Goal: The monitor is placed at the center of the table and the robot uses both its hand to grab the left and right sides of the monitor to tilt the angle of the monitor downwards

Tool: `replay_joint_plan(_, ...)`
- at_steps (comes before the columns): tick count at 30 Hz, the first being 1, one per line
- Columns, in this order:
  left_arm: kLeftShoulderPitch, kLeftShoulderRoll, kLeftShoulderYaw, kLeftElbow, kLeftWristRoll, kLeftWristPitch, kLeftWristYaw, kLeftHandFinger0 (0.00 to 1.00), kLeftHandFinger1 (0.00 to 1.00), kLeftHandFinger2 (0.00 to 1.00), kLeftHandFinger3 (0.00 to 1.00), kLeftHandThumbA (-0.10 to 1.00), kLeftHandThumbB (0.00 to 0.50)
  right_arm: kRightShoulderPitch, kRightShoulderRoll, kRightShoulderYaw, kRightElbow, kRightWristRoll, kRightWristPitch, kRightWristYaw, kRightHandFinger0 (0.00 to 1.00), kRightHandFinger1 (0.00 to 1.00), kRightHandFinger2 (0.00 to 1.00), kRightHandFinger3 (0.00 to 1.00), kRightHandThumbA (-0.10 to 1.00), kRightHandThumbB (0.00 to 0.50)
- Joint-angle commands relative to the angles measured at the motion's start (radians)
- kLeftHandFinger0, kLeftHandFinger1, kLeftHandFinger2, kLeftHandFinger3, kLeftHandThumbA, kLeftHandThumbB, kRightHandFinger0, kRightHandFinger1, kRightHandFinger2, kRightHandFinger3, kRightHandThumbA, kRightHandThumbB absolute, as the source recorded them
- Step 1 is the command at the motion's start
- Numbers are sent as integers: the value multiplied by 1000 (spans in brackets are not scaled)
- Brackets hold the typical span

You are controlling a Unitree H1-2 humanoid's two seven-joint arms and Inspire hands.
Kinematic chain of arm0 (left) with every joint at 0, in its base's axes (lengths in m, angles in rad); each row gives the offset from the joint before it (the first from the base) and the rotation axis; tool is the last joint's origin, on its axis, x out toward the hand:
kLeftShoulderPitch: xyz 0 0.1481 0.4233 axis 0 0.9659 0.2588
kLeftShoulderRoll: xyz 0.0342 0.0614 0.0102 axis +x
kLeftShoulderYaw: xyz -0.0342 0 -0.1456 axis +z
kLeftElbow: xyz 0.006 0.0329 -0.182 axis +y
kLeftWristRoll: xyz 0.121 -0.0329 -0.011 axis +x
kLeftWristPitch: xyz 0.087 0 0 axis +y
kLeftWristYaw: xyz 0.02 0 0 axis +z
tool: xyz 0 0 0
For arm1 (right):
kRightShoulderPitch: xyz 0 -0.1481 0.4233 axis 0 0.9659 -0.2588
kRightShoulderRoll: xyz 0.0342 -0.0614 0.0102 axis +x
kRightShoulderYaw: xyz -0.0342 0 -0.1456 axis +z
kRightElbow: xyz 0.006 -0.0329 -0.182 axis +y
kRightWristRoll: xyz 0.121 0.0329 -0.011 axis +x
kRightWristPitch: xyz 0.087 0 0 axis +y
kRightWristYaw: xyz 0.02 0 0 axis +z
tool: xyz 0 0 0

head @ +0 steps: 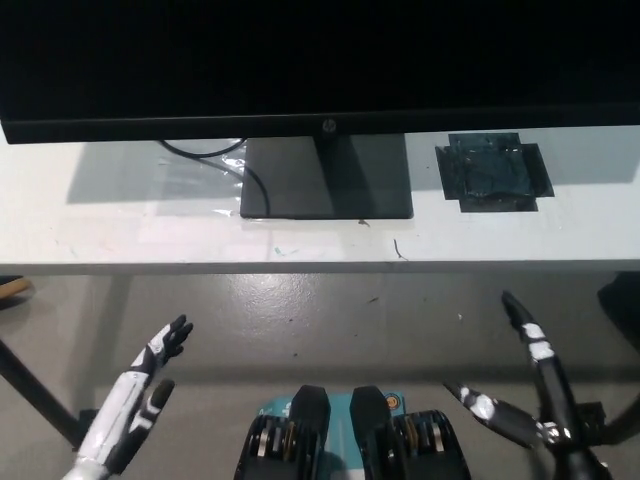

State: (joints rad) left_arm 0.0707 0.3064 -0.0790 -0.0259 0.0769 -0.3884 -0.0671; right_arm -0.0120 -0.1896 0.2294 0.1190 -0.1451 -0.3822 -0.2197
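The monitor (320, 65) stands at the far side of the desk (150, 235), its dark screen running crosswise, long axis left to right, across the whole upper part of the view. Its flat stand (327, 178) rests on the desk below the screen's middle. Both side edges of the monitor fall outside the view, so the grasp points cannot be checked.

Both hands sit well short of the monitor, on the near side of the desk edge and over the floor (330, 310). The left hand (150, 375) is below the monitor's left half, fingers spread, holding nothing. The right hand (520, 385) is below its right half, fingers apart, likewise empty. Neither is clearly nearer. Judgement: each must travel forward and outward to reach a side edge.

A cable (215, 155) runs from behind the stand toward the monitor's left. A dark taped patch (495, 172) lies just right of the stand. The desk is white with small marks.
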Motion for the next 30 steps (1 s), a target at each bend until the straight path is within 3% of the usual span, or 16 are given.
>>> replay_joint_plan(1,22,90,58,-221,-38,-82,-33,1000,1000,1000,1000,1000,318,48,-65,11,-215,-100,-88,-94,1000,1000,1000,1000,1000,500)
replay_joint_plan(2,23,90,59,-222,-38,-82,-34,1000,1000,1000,1000,1000,318,49,-67,13,-216,-101,-88,-97,1000,1000,1000,1000,1000,500)
replay_joint_plan(3,24,100,85,-267,-53,-49,-29,1000,1000,1000,1000,1000,400,49,-79,-4,-256,-98,-88,-91,1000,1000,1000,1000,1000,500)
replay_joint_plan(5,21,115,174,-376,-44,24,13,1000,1000,1000,1000,1000,491,42,-115,-52,-352,-109,-88,-92,1000,1000,1000,1000,1000,480)
replay_joint_plan(7,21,108,186,-383,-42,32,4,1000,1000,1000,1000,1000,497,42,-117,-52,-356,-111,-88,-94,1000,1000,1000,1000,1000,479)
replay_joint_plan(9,-8,151,279,-359,-70,10,28,1000,1000,1000,1000,1000,456,8,-139,-128,-382,-84,-88,-83,1000,1000,1000,1000,1000,484)
replay_joint_plan(12,-13,147,300,-353,-83,6,6,1000,1000,1000,1000,1000,450,5,-133,-143,-384,-80,-88,-72,1000,1000,1000,1000,1000,485)
replay_joint_plan(14,-59,193,381,-283,-174,0,24,1000,1000,1000,1000,1000,472,-58,-172,-218,-347,-33,-88,-53,1000,1000,1000,1000,1000,500)
replay_joint_plan(19,-77,209,427,-246,-171,-14,2,1000,1000,1000,1000,1000,468,-87,-171,-268,-327,-15,-88,-22,1000,1000,1000,1000,1000,500)
replay_joint_plan(20,-84,249,478,-247,-204,54,13,1000,1000,1000,1000,1000,499,-144,-211,-308,-279,6,-88,-21,1000,1000,1000,1000,1000,480)
replay_joint_plan(23,-94,259,497,-235,-210,53,3,1000,1000,1000,1000,1000,500,-165,-218,-329,-258,26,-88,-2,1000,1000,1000,1000,1000,478)
replay_joint_plan(26,-112,309,538,-150,-236,28,-14,1000,1000,1000,1000,1000,456,-214,-258,-359,-213,135,-46,54,1000,1000,1000,1000,1000,485)
replay_joint_plan(30,-121,326,546,-122,-251,15,-28,1000,1000,1000,1000,1000,444,-232,-265,-373,-189,146,-45,77,1000,1000,1000,1000,1000,468)
